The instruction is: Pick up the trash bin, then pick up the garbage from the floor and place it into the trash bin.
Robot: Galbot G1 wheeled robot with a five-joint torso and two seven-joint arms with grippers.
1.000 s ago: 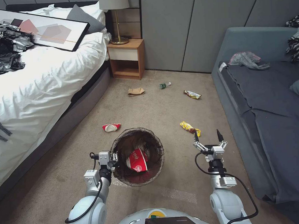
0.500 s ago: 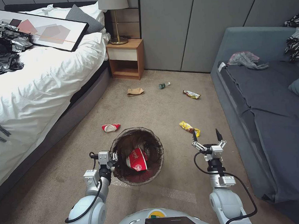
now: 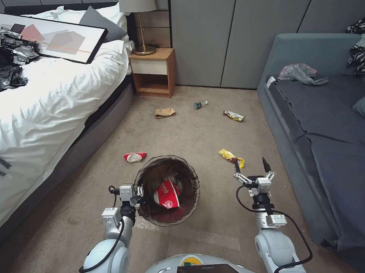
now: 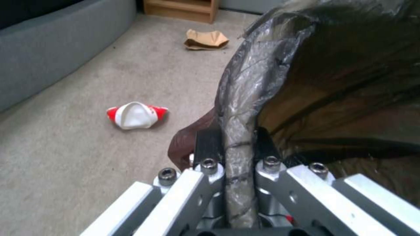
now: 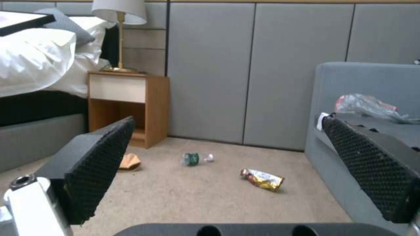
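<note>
A wooden nightstand is set against grey panelled walls, with a brass-based lamp carried on its top. To its left, a bed with white bedding is placed, bearing a framed picture. To its right, a grey sofa is positioned. Beige carpet is laid between them.

Left gripper clamped (fingers closed); right gripper raised, jaws spread wide.

Littered carpet between bed and sofa; nightstand at far wall.
</note>
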